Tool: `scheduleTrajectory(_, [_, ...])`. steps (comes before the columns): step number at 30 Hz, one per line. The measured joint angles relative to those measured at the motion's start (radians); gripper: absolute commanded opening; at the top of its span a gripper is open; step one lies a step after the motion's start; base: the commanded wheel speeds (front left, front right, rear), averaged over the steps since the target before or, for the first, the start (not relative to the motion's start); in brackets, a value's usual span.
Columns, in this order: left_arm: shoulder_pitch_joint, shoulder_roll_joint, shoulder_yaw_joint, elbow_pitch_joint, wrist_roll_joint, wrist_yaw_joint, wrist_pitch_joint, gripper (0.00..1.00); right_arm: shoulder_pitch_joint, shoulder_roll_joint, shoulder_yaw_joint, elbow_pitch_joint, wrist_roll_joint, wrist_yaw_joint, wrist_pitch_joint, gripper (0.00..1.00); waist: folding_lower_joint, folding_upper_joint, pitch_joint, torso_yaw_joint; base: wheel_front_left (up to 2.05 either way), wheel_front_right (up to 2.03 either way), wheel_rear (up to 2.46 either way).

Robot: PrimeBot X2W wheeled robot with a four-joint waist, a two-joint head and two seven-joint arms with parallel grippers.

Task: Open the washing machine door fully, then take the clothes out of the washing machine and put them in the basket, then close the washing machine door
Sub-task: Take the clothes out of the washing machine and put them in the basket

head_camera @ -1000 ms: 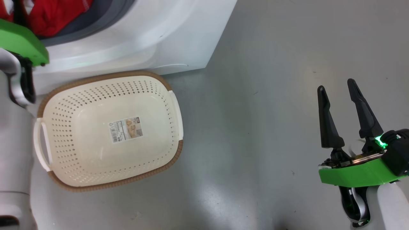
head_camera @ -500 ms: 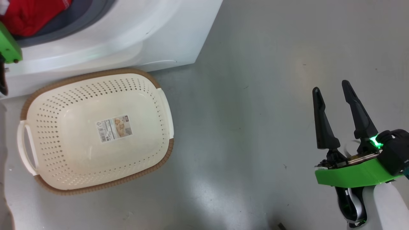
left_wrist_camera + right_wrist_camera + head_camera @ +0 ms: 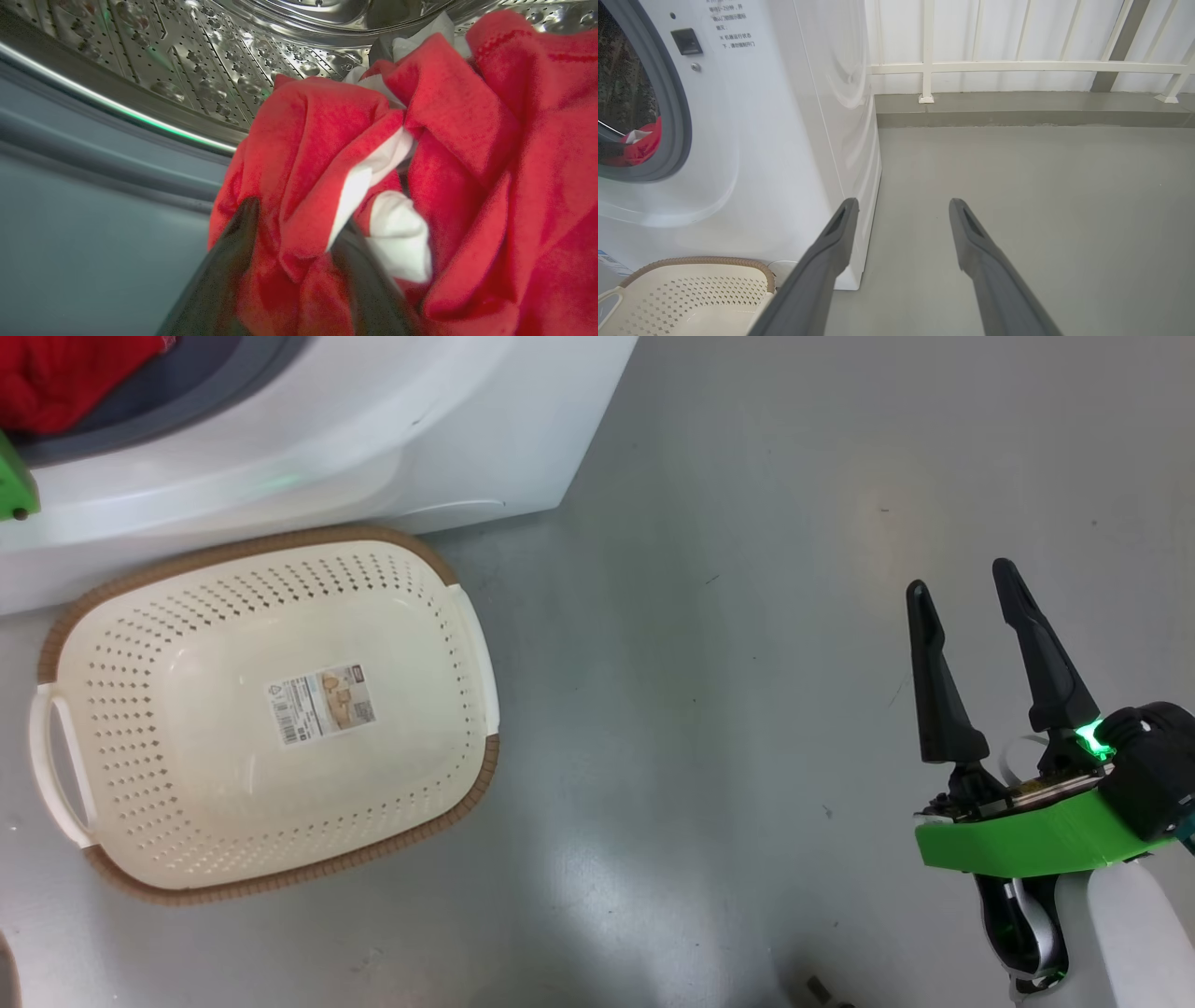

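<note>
The red clothes (image 3: 467, 140) with white fabric lie in the steel drum (image 3: 210, 56) of the washing machine (image 3: 420, 420). My left gripper (image 3: 299, 214) is pushed into them, its fingers apart with a red fold between and the right finger partly buried. A red patch of clothes (image 3: 56, 378) shows in the machine's mouth. The cream basket (image 3: 467, 784) stands on the floor against the machine's front, holding only a sticker. My right gripper (image 3: 962, 577) hangs open over bare floor, far right of the basket. The washing machine door is out of view.
The grey gasket (image 3: 93, 154) rims the drum's mouth. In the right wrist view, the washing machine (image 3: 784, 140) stands at the left, the basket rim (image 3: 691, 261) below it, my right gripper (image 3: 901, 200) open, and a white railing (image 3: 1017, 67) closes the far side.
The head camera has shifted, so basket and machine sit further left. My left forearm has slid out of that view, leaving a green corner. The right gripper stays open.
</note>
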Motion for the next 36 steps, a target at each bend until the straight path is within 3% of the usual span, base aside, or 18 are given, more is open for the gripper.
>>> scheduleTrajectory(1, [-0.003,0.000,-0.001,0.004,0.000,-0.001,0.000,0.00,0.000,0.000,0.000,0.000,0.000,0.000,0.000,1.00,0.0000,0.0000,0.001,0.001,0.00,0.00,0.00])
scheduleTrajectory(11, [-0.002,-0.009,0.002,0.007,-0.029,-0.028,-0.111,0.00,0.000,0.000,-0.001,0.000,0.000,0.000,0.000,1.00,0.0000,0.0000,0.003,0.013,0.00,0.00,0.00])
scheduleTrajectory(22, [0.015,-0.027,0.003,-0.061,-0.052,-0.103,-0.283,0.00,0.000,0.000,0.000,0.006,0.000,0.000,0.000,1.00,0.0001,0.0000,-0.004,0.039,0.00,0.00,0.00])
scheduleTrajectory(26, [0.049,-0.039,0.010,-0.101,-0.072,-0.110,-0.303,0.00,0.000,-0.001,-0.001,0.007,-0.001,0.000,0.000,1.00,0.0001,0.0000,-0.016,0.050,0.00,0.00,0.00])
scheduleTrajectory(36, [0.204,-0.059,0.048,-0.383,-0.079,-0.113,-0.313,0.00,0.000,-0.002,-0.003,0.006,-0.009,0.000,0.000,1.00,0.0001,0.0000,-0.043,0.068,0.00,0.00,0.00])
